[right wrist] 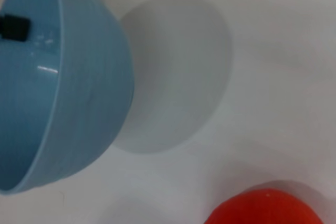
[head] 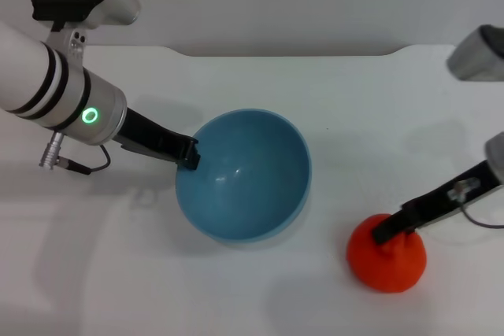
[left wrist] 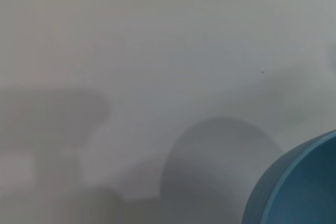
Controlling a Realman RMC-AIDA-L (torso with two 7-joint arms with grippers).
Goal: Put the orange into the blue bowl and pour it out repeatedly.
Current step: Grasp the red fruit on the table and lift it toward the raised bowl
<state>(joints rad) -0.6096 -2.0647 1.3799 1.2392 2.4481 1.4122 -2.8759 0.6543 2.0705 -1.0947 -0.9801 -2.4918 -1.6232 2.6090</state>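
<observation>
White table; rounded far edge

Your left arm comes in from upper left of the head view, white forearm w/ black bands and a green ring light lit at the wrist. Left gripper reaches toward frame centre, fingers clamped on the blue bowl rim. Your right arm enters from the right edge, lower right. Right gripper angles down-left, fingertips at the orange; can't tell its grip.

Glossy smooth blue bowl, plastic-looking, sharp highlights inside. Matt, slightly dimpled orange. Smooth matt white table. Matt black left gripper fingers.
</observation>
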